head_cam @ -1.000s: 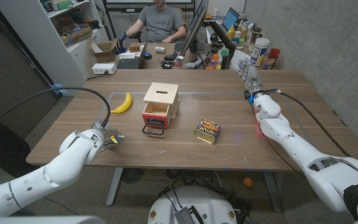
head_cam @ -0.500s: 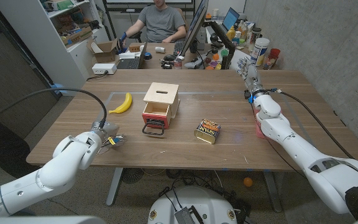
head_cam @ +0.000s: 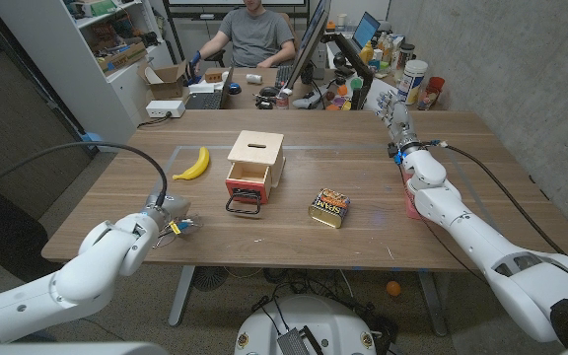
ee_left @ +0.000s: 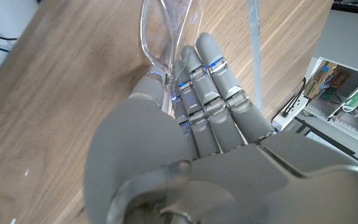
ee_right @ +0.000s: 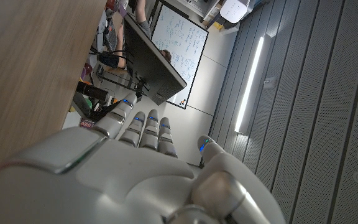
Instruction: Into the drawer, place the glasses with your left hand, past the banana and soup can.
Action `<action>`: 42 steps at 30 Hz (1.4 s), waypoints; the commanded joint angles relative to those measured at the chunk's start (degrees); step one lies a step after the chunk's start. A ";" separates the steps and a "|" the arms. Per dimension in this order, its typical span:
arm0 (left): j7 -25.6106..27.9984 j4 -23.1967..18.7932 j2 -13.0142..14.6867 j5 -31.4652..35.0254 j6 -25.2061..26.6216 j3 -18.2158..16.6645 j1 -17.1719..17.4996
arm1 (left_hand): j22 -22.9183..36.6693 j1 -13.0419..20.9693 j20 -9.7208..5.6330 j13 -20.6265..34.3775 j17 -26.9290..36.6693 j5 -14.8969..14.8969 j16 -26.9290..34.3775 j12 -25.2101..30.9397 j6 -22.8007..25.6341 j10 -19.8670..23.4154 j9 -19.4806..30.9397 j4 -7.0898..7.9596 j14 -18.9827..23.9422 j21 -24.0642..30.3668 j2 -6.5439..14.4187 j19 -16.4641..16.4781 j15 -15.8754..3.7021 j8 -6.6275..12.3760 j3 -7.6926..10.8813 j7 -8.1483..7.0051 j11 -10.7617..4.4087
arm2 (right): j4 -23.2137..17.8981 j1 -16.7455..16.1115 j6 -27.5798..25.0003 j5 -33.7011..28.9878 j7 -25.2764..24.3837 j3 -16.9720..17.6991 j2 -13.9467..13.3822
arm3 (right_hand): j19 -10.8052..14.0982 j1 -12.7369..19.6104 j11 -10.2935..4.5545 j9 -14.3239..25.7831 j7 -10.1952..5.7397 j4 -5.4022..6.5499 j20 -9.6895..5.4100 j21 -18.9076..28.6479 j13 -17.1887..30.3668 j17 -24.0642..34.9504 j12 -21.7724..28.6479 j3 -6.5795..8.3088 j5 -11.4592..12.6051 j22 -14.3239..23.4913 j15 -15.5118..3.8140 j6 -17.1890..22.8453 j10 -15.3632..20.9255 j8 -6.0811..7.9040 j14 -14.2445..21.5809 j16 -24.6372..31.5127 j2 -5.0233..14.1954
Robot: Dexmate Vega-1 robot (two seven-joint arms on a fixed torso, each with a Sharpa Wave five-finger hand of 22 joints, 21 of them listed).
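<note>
left robot hand [head_cam: 169, 219] grips glasses [ee_left: 165, 37] near table [head_cam: 363, 168] front-left edge | left wrist view: clear frames pinched in fingers [ee_left: 211, 74], indistinct from head view | banana [head_cam: 194, 163], red open drawer [head_cam: 247, 183], soup can [head_cam: 330, 208] well apart | right robot hand [head_cam: 393, 115] far edge, fingers apart, holding nothing

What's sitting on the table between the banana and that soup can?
In the head view, the small wooden box with its red drawer pulled open stands between the banana and the soup can.
</note>
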 commanded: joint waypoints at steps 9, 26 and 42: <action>9.63 -4.50 7.48 -7.47 8.25 -4.12 4.89 | 0.12 3.30 -0.09 0.33 0.36 -0.11 0.29 -0.25 10.83 7.31 0.08 0.55 5.46 0.52 2.12 0.56 -4.44 -0.19 0.82 -1.10 -6.94 | 0.79 0.68 -0.09 -0.51 -0.03 -0.47 0.48 | 0.48 -0.15 0.09 0.14 0.14 0.11 -1.09 0.12 0.18 -0.05 -0.28 0.47 -0.17 0.18 -0.02 0.63 0.48 -0.15 0.45 0.09 4.10; 17.44 -7.22 14.65 -14.64 14.85 -4.97 6.18 | 0.15 3.41 -0.16 0.41 0.36 -0.18 -0.05 -0.75 11.11 7.62 0.09 0.69 5.60 0.84 2.03 0.54 -4.49 -0.64 0.92 -1.08 -7.02 | 2.88 2.19 0.46 -1.07 0.27 -1.07 1.40 | 0.44 -0.14 0.04 0.14 0.14 0.12 -1.15 0.08 0.18 -0.04 -0.28 0.52 -0.17 0.18 0.00 0.60 0.51 -0.17 0.47 0.05 4.12; 26.36 -6.92 14.65 -15.89 16.19 -9.21 9.93 | 0.16 3.41 -0.19 0.48 0.36 -0.19 -0.41 -1.36 11.27 7.66 0.11 0.83 5.64 1.14 1.94 0.45 -4.47 -1.16 0.96 -1.32 -6.92 | 5.93 3.28 1.54 -0.78 1.20 -1.10 2.09 | 0.42 -0.13 0.13 0.14 0.16 0.12 -1.18 0.06 0.18 -0.04 -0.29 0.56 -0.18 0.18 -0.03 0.62 0.55 -0.18 0.48 0.01 4.12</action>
